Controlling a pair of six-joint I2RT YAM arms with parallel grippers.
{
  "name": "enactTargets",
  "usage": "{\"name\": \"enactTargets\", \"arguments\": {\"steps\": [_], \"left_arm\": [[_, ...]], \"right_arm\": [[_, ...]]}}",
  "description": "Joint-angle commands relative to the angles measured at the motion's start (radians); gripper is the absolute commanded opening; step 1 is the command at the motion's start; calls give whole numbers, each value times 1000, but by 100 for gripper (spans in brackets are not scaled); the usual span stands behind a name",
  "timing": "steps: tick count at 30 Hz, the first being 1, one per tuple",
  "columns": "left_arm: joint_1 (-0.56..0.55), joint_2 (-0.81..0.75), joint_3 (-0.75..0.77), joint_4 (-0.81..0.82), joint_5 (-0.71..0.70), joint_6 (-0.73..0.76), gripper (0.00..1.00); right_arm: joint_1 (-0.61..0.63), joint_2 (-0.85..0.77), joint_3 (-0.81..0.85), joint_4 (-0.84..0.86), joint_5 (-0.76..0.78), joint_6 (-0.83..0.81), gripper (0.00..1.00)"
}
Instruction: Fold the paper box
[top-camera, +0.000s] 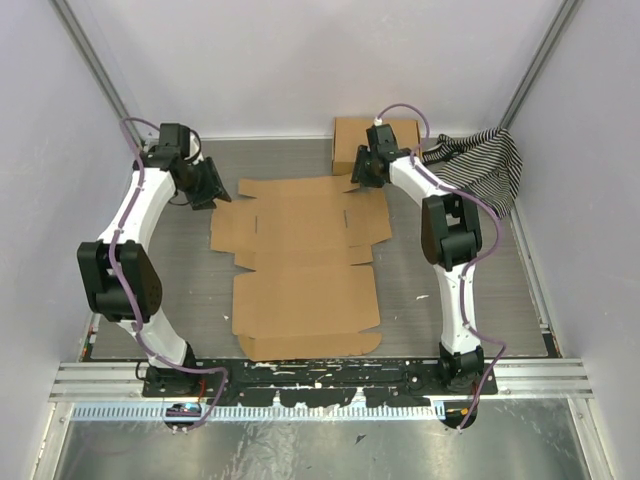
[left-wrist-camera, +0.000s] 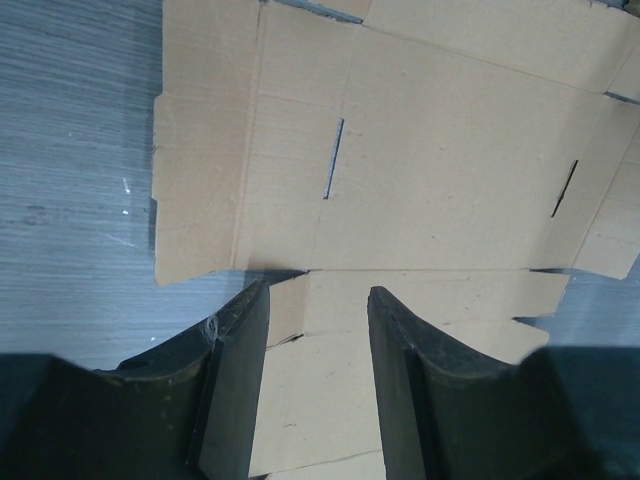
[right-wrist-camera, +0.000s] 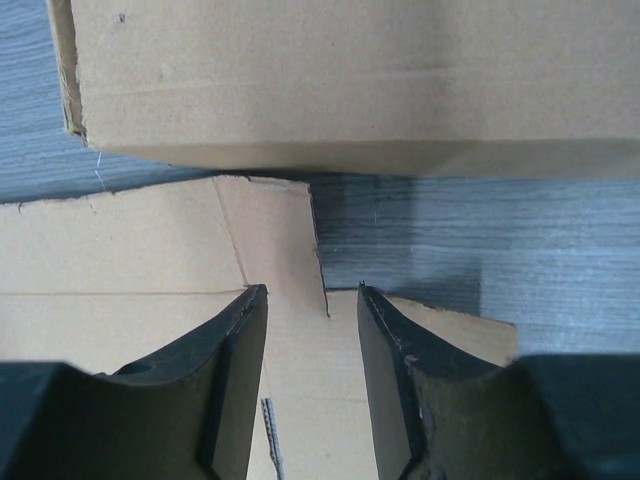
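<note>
- The grey table (top-camera: 410, 300) carries everything, and my two bases sit at its near edge.
- The paper box (top-camera: 300, 270) lies unfolded flat in the middle of the table between my arms. It is plain brown cardboard, cut with flaps and tabs along its sides, and crease lines divide it into panels.
- My left arm (top-camera: 140, 215) rises from its base, bends at the elbow and reaches forward and inward to the far left corner of the sheet.
- My right arm (top-camera: 450, 230) does the same on its side, with its wrist over the far right corner.
- A striped cloth (top-camera: 485, 165) is bunched in the far right corner.
- A second brown box (top-camera: 350, 135), already made up, sits just beyond the sheet's far edge.
- My left gripper (left-wrist-camera: 318, 290) is about half open and holds nothing, with the sheet's nearer panel below the gap.
- My right gripper (right-wrist-camera: 312, 290) is also partly open and empty. It hovers over a corner tab, near the made-up box.
- Two thin slits (left-wrist-camera: 333, 158) cut through the panel in front of my left fingers.
</note>
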Motion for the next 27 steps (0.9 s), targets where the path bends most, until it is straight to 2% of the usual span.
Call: {"name": "enactTargets", "arguments": {"steps": [1, 12, 14, 17, 22, 27], "left_arm": [[4, -63, -28, -11, -23, 18, 51], [4, -112, -73, -1, -54, 22, 51], [4, -110, -70, -1, -57, 23, 51], [4, -103, -60, -3, -59, 23, 51], [4, -75, -17, -13, -63, 24, 50], [4, -11, 57, -62, -66, 23, 50]], "right_arm": [[4, -2, -2, 111, 17, 16, 46], [5, 26, -50, 197, -20, 24, 42], [6, 20, -65, 220, -37, 24, 38], [8, 10, -81, 236, -46, 23, 28], [12, -34, -101, 231, -36, 7, 4], [20, -108, -149, 192, -20, -33, 1]]}}
